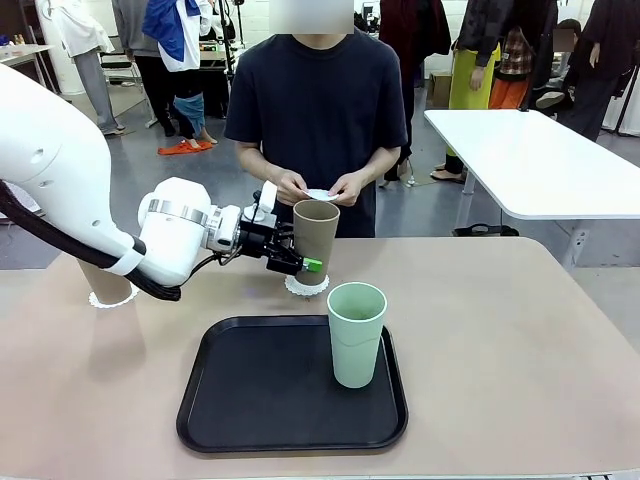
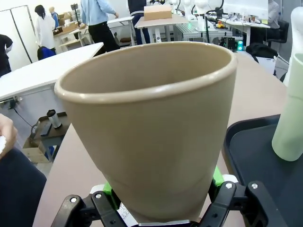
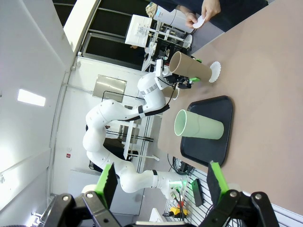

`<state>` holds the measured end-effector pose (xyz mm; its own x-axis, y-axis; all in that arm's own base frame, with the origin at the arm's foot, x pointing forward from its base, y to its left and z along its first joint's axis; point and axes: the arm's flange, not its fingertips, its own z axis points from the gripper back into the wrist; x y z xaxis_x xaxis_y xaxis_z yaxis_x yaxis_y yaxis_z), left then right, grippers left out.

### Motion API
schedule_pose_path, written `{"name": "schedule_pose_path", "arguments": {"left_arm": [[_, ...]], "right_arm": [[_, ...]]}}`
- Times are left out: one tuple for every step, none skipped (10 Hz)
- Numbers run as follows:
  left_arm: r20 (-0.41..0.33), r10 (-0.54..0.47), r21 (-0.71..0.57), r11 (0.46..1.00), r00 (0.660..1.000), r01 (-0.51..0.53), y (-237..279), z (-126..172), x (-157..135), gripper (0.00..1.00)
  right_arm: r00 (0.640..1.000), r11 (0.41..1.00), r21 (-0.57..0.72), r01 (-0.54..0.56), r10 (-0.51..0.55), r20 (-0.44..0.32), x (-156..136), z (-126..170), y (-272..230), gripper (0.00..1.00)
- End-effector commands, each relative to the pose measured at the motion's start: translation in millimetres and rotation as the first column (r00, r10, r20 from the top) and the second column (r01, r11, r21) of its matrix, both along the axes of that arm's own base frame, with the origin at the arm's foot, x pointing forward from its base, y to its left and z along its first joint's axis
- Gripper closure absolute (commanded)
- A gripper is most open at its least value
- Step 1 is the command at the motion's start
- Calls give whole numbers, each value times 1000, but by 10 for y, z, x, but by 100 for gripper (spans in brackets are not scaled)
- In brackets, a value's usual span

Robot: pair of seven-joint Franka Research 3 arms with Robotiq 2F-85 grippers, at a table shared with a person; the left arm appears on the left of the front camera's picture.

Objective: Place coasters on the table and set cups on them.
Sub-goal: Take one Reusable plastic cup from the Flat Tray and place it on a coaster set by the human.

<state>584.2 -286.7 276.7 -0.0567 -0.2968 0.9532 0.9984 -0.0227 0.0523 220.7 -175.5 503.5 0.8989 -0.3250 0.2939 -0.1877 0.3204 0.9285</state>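
Tan cup [image 1: 315,235]: light, stiff, probably slick; left pincer [image 1: 303,262] clamps it low, over the coaster [image 1: 296,288] at the tray's [image 1: 200,410] twelve o'clock; right pincer [image 3: 161,179] gapes wide.

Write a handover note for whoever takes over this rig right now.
Left tool shut on a tan cup held just above a coaster, centre.
Right tool open, empty.
Second tan cup sits on its coaster, far left.
Green cup stands on the black tray.
Person's hands hold the third coaster.
Left to do: lower and release, third coaster down, green cup onto it.
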Motion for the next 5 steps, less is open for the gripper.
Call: {"name": "schedule_pose_path", "arguments": {"left_arm": [[12, 14, 0, 1000, 1000, -14, -28, -10, 103, 17], [-1, 20, -17, 1000, 1000, -20, -22, -19, 141, 17], [-22, 31, -43, 999, 999, -32, -9, -67, 158, 17], [-44, 28, -57, 998, 999, -30, 23, -73, 236, 17], [-61, 19, -62, 998, 998, -23, 44, -74, 316, 17]], "right_arm": [[1000, 1000, 11, 12, -12, 3, 17, -3, 14, 0], [1000, 1000, 11, 12, -12, 3, 17, -3, 14, 0], [1000, 1000, 11, 12, -12, 3, 17, -3, 14, 0], [1000, 1000, 11, 12, -12, 3, 17, -3, 14, 0], [1000, 1000, 11, 12, -12, 3, 17, -3, 14, 0]]}}
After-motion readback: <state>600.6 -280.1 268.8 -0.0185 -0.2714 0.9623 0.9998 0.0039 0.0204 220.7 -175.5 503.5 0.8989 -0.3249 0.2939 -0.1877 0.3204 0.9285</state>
